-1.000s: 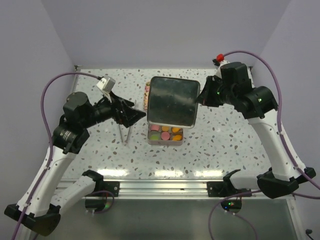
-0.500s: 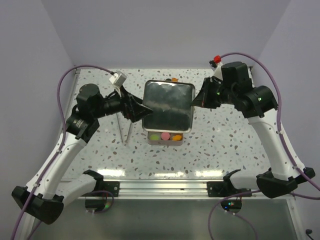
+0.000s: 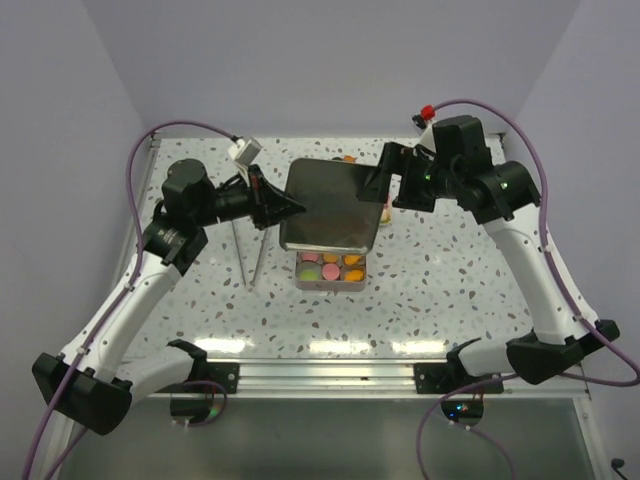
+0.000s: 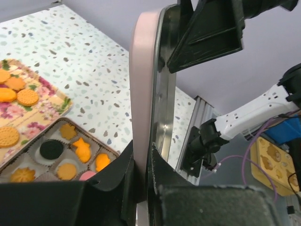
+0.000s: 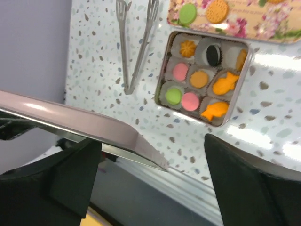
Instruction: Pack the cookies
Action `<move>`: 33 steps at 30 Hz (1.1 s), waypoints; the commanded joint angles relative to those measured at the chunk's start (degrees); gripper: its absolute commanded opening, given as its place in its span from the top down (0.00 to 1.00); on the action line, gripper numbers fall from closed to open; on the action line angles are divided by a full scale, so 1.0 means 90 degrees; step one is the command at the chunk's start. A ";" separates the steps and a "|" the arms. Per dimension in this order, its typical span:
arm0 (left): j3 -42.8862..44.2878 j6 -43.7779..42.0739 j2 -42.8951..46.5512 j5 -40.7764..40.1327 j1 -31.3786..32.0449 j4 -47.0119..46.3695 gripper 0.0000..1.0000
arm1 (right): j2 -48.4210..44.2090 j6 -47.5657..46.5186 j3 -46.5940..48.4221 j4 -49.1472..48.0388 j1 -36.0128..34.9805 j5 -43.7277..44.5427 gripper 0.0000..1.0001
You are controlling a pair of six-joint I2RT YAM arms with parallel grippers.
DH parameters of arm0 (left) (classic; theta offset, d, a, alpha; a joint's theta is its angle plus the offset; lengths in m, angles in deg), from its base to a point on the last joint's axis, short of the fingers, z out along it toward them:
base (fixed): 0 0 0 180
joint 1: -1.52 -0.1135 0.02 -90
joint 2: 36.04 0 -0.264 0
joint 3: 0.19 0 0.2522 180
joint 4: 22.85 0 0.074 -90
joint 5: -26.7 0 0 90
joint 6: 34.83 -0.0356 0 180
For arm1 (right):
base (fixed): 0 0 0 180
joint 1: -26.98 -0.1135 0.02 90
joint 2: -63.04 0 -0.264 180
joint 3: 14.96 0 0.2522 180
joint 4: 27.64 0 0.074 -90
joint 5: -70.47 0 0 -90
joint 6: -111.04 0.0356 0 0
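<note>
The tin's square metal lid (image 3: 330, 203) hangs tilted over the open tin (image 3: 298, 281). My left gripper (image 3: 283, 207) is shut on the lid's left edge; in the left wrist view the pink rim (image 4: 143, 94) is pinched between the jaws. My right gripper (image 3: 384, 192) is open at the lid's far right corner, its fingers (image 5: 70, 174) wide apart around the corner (image 5: 141, 143). Cookies (image 5: 200, 77) in orange, pink, green and black fill the tin's compartments. More cookies (image 4: 19, 94) lie on the floral tray (image 4: 54, 110).
Metal tongs (image 3: 250, 250) lie on the speckled table left of the tin. The floral tray (image 5: 225, 14) sits behind the tin, mostly hidden under the lid in the top view. Purple walls close in the back and sides.
My left gripper has moved in and shut on the lid's left edge. My right gripper has opened and let the lid go. The lid now tilts, and more of the tin shows.
</note>
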 commanded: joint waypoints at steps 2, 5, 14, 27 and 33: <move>0.0643 -0.0916 0.0131 -0.1028 0.0039 0.0791 1.00 | 0.0152 -0.0094 0.0712 0.0216 0.0040 0.0390 0.01; 0.0926 -0.1368 0.0150 -0.2494 0.0039 0.1534 1.00 | 0.0094 -0.0055 0.0937 0.0384 0.0078 0.0489 0.01; 0.0429 -0.3348 0.0443 -0.4955 0.0749 0.0705 1.00 | -0.0239 0.1592 0.0177 -0.1368 0.0147 -0.1363 0.01; 0.0809 -0.5079 -0.0006 -0.8562 0.3524 0.0237 1.00 | 0.0562 0.4611 -0.0535 -0.4643 0.0147 -0.2899 0.01; 0.0801 -0.6201 -0.0240 -1.0075 0.4794 -0.0737 1.00 | 0.0562 0.4887 -0.0977 -0.4861 0.0147 -0.2831 0.12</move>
